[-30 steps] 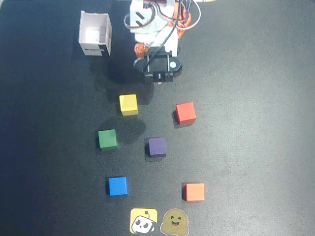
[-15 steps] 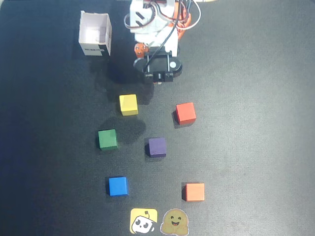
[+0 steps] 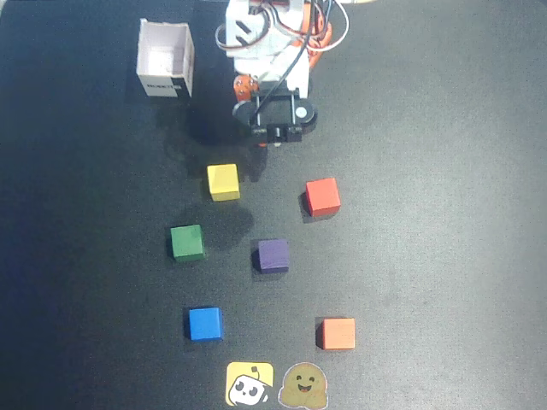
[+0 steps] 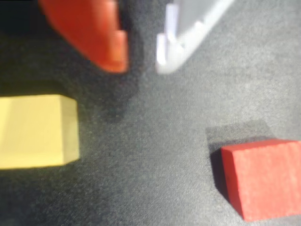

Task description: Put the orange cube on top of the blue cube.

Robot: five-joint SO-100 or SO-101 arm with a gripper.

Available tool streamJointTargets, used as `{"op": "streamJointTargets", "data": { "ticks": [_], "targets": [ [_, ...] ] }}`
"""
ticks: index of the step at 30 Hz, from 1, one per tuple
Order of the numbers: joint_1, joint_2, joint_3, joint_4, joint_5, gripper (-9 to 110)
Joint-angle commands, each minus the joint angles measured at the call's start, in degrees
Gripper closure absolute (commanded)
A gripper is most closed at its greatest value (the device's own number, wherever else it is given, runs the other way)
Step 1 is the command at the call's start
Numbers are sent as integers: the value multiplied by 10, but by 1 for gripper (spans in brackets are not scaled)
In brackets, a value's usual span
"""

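Note:
The orange cube (image 3: 338, 333) lies on the black mat at the near right of the overhead view. The blue cube (image 3: 205, 324) lies at the near left, well apart from it. Neither shows in the wrist view. My gripper (image 3: 272, 138) hangs at the far side of the mat, far from both cubes, under the folded arm. In the wrist view the gripper (image 4: 141, 66) shows an orange finger (image 4: 101, 33) and a white finger (image 4: 188, 33) with a narrow gap and nothing between them, above bare mat.
A yellow cube (image 3: 223, 181) and a red cube (image 3: 323, 196) lie just in front of the gripper; both show in the wrist view, yellow (image 4: 35, 132) and red (image 4: 263, 179). A green cube (image 3: 186, 242) and a purple cube (image 3: 273, 254) sit mid-mat. A white open box (image 3: 167, 60) stands far left.

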Motion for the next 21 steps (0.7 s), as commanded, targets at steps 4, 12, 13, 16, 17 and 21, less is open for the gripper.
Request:
{"op": "streamJointTargets", "data": {
  "ticks": [4, 12, 13, 16, 17, 21],
  "targets": [
    [-24, -30, -26, -28, 11, 87],
    [-51, -290, -185, -66, 32, 85],
    [-54, -318, -209, -64, 34, 85],
    [-60, -383, -270, -66, 35, 85],
    [-62, -407, -289, -68, 35, 85],
    [-81, -514, -387, -67, 52, 85]
  ]
}}
